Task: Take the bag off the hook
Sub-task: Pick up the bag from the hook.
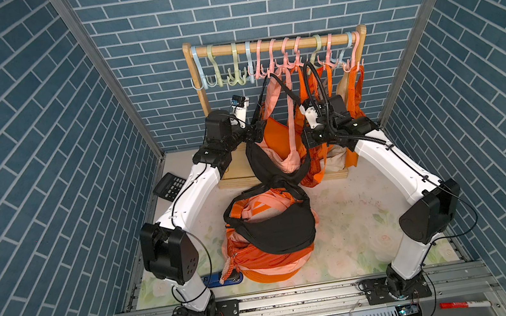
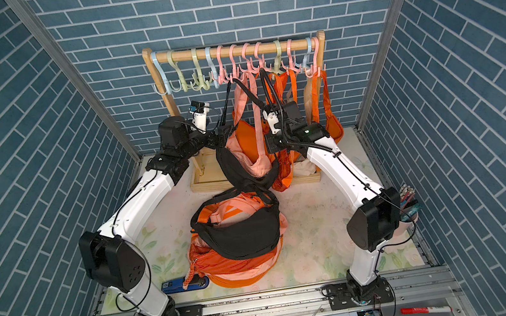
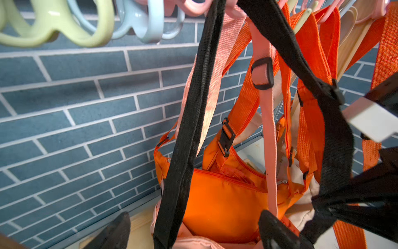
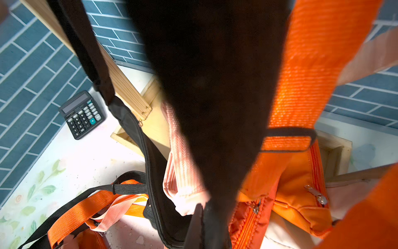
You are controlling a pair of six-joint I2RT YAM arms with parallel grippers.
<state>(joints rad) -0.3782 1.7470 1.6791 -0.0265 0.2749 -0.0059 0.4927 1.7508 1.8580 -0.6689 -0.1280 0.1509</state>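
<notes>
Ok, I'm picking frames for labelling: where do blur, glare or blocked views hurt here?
Right wrist view: a blurred black strap close to the lens blocks the middle, while the calculator is sharp. Left wrist view: the green hook is soft with glare spots; the orange bag is crisp. Both top views: sharp, evenly lit.

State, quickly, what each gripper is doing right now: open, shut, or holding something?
Left gripper: open, jaws wide either side of the black strap.
Right gripper: shut on the black strap.
</notes>
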